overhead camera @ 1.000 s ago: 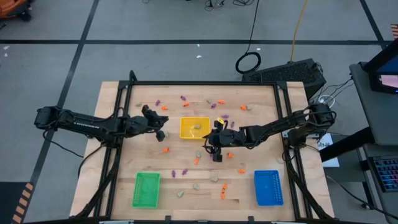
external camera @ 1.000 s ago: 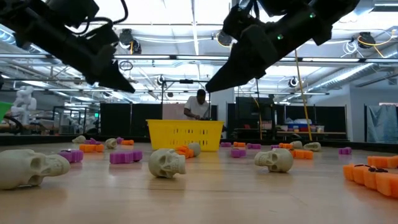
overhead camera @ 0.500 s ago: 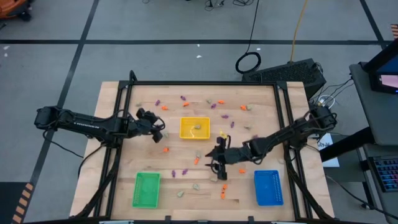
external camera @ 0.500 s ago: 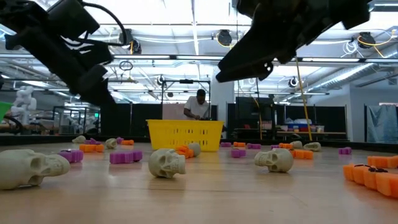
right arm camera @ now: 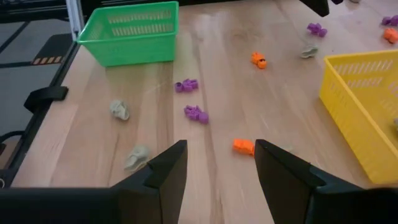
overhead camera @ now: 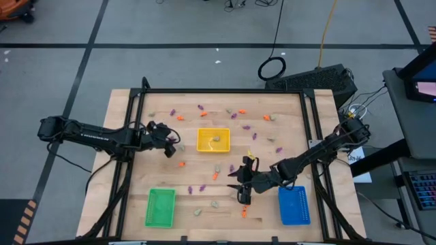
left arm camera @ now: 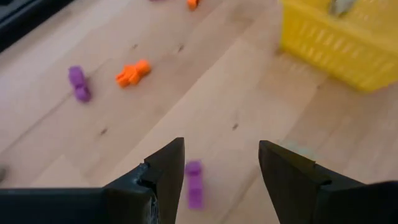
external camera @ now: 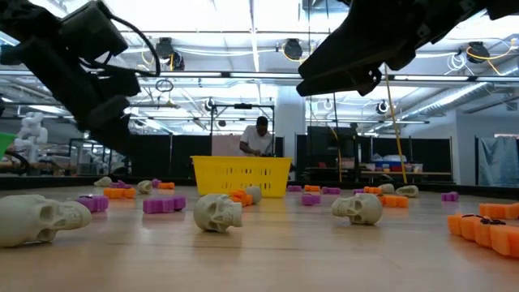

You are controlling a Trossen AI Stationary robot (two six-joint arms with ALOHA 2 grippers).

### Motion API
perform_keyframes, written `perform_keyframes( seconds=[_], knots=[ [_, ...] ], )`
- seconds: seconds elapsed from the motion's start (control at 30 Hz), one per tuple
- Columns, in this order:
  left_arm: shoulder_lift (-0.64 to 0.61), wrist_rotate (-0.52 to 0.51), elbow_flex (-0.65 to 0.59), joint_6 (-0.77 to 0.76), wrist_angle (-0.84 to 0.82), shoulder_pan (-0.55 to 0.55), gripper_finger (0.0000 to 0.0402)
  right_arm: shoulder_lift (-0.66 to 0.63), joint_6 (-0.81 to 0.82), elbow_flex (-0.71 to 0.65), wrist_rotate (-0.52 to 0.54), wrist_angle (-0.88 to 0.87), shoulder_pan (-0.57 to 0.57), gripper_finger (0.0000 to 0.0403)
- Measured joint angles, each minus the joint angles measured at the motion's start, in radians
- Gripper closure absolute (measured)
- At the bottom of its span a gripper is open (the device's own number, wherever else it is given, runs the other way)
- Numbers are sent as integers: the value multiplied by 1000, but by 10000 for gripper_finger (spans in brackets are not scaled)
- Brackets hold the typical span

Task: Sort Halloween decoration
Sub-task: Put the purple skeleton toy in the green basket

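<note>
The wooden table (overhead camera: 129, 197) is the largest thing, a pale plank top framed by dark rails, with grey floor all round it. Its widest bare stretches lie along the left side.

The left arm (overhead camera: 88, 133) reaches in from the left edge; the right arm (overhead camera: 313, 153) comes in from the right edge and stretches toward the middle.

Three ribbed plastic trays sit well apart. The yellow tray (overhead camera: 213, 140) stands in the middle and holds at least one pale piece. The green tray (overhead camera: 160, 207) sits near the front left; what it holds cannot be told. The blue tray (overhead camera: 293, 205) sits front right, its contents also unclear.

The left gripper (left arm camera: 221, 177) hangs just left of the yellow tray, fingers apart and holding nothing, with a purple trinket (left arm camera: 194, 183) on the wood below the gap. The right gripper (right arm camera: 219, 165) hangs between the yellow and blue trays, fingers apart and empty, above an orange trinket (right arm camera: 244, 146).

The trinkets (overhead camera: 204, 187) lie scattered over the table: blocky orange and purple pieces and pale skulls (external camera: 217, 212).
</note>
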Motion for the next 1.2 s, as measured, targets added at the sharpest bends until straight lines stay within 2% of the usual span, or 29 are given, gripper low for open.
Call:
perform_keyframes(
  seconds=[0.13, 0.3, 0.5, 0.67, 1.2],
  knots=[
    [0, -49, 0, -15, -73, 0, 196, 0, -15, 0, 0, -1, 4, 229],
    [0, -116, -16, -14, -87, 0, 196, 0, -23, 0, -1, -4, 4, 229],
    [0, -105, -87, -15, -49, 0, 196, 0, -25, 0, -2, -16, 4, 229],
    [0, -31, -137, -25, 25, -1, 196, 0, -22, 0, -3, -19, 4, 229],
    [0, 6, -146, 15, 82, 0, 196, 0, -24, 0, -3, -19, 4, 229]
  ],
)
